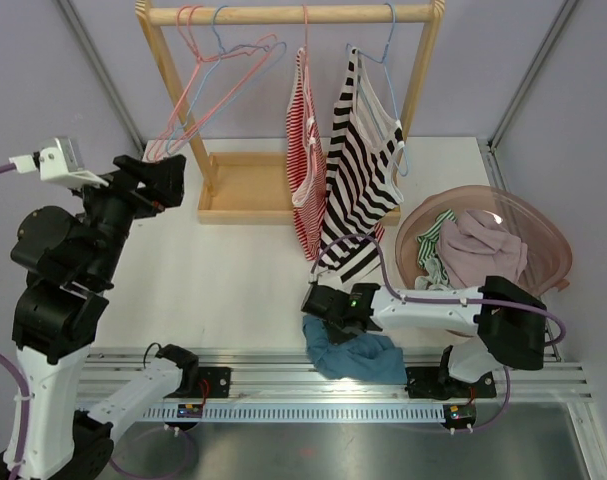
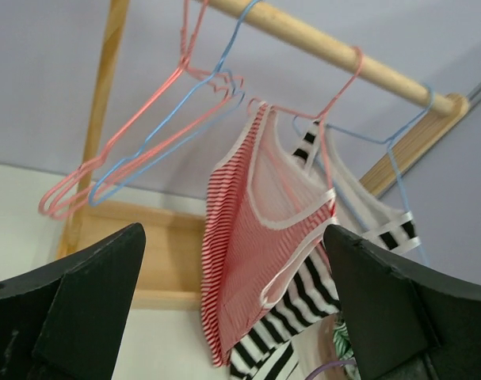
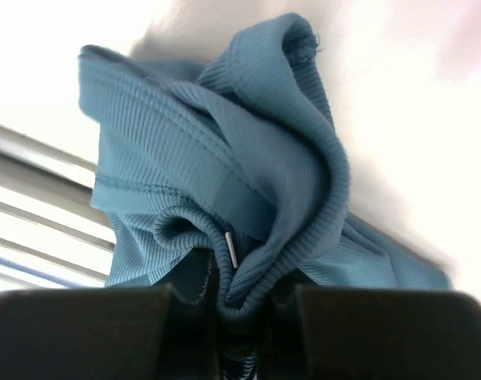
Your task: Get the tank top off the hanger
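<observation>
The teal tank top (image 1: 355, 357) is a soft, finely ribbed knit with thicker folded hems, crumpled into a heap of rolls and creases; it lies on the table (image 1: 233, 280) at the near edge, directly under my right pincer (image 1: 320, 310) and spreading to its right; my right pincer is clamped on it, the fingers (image 3: 97, 332) drawn nearly together with a bunched fold of the hem squeezed in the narrow gap between them; just above that gap a small pale tab (image 3: 230, 249) shows on the fabric, too small for me to read any writing on it; my left pincer (image 1: 168, 172) is raised with its fingers (image 2: 82, 301) set wide apart and touching nothing; straight ahead of it, framed between those fingers, hangs a red-and-white striped top (image 2: 248, 261), and just to the right of that a black-and-white striped top (image 2: 303, 301), each on a wire hanger; up and ahead of my left pincer, empty pink and blue wire hangers (image 2: 145, 134) hang from the same wooden rail (image 2: 327, 47); to the right of my right pincer, beyond my forearm, stands a pink basket (image 1: 553, 240) with clothes in it.
</observation>
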{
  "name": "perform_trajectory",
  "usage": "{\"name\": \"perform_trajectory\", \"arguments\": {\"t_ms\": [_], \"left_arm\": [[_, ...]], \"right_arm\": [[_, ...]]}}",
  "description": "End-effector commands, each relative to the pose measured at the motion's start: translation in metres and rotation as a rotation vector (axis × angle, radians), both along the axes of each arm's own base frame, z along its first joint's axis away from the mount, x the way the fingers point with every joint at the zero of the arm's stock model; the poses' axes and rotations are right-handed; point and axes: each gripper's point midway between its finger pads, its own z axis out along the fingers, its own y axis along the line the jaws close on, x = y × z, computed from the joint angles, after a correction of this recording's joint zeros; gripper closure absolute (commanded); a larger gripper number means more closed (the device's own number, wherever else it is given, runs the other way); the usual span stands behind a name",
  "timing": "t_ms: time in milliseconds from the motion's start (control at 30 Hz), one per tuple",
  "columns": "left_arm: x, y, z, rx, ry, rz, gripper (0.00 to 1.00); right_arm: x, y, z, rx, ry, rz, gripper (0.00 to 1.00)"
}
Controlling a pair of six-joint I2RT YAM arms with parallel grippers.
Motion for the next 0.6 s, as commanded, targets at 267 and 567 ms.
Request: {"name": "perform_trajectory", "arguments": {"t_ms": [267,567], "left_arm": [[-0.002,0.022,-0.104,0.117,0.228,0.105,0.01],[0.001,0.006,-0.125,0.156,0.257,0.024,0.01]], "right_arm": [[0.118,-0.11,0.171,0.023,-0.459,-0.387,1.0],[0.158,-0.236,0.265,-0.128,-0.663,-0.716,1.0]]}}
